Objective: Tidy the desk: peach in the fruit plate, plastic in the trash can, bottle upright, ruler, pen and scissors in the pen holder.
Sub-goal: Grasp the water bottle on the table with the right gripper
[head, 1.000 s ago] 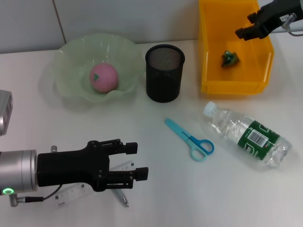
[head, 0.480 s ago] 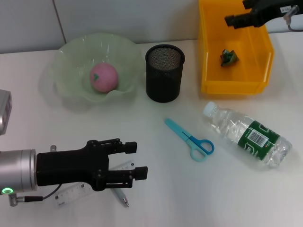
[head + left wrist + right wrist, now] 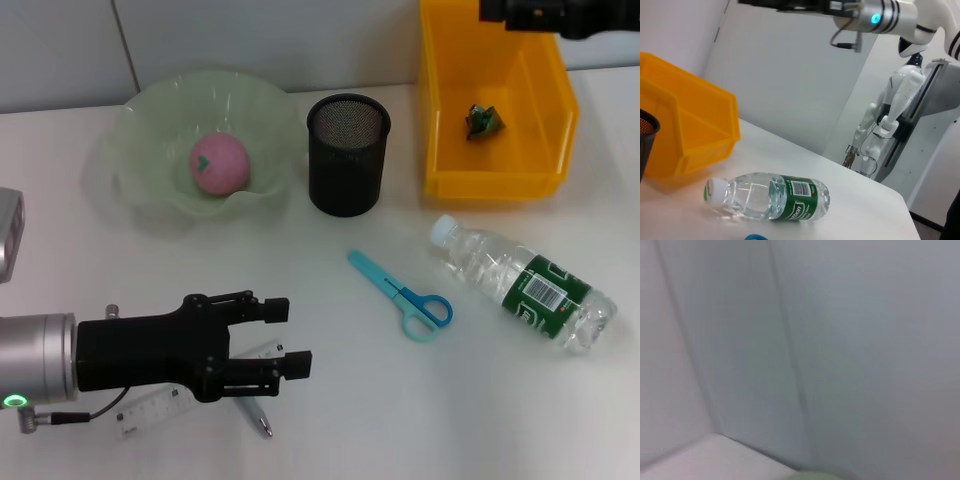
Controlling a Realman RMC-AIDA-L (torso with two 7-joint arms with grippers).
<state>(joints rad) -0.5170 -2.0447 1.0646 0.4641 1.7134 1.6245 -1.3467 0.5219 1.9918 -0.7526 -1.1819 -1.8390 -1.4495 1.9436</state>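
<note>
Status: the peach [image 3: 219, 165] sits in the green fruit plate [image 3: 150, 115] at upper left of the head view, and a crumpled scrap of plastic [image 3: 484, 119] lies on the floor of the yellow trash bin [image 3: 545, 110] at upper right. I judge both of those steps complete.

Outstanding: the water bottle [image 3: 525, 285] lies on its side at right centre, cap toward the bin. The blue scissors [image 3: 404, 296] lie flat at centre, between the bottle and the black mesh pen holder [image 3: 347, 152], which shows nothing inside it from this angle.

My right gripper [image 3: 500, 12] is at the top right edge of the head view, above the bin's rear wall. Only part of it shows, and I cannot tell how its fingers are set. My left gripper [image 3: 285, 338] rests low at lower left, fingers spread with nothing between them. It sits above the clear ruler [image 3: 160, 408] and the pen [image 3: 256, 418], covering much of both.

Step in hand, in my judgement: the plastic is dealt with, and the bottle falls to my right arm. The next move calls for carrying that gripper down over the bottle's body, closing across its width and tipping it onto its base.

Obstructions: the scissors lie near the bottle's neck, and the bin's front wall is close behind the cap. A round bottle may roll under a poor grip.
</note>
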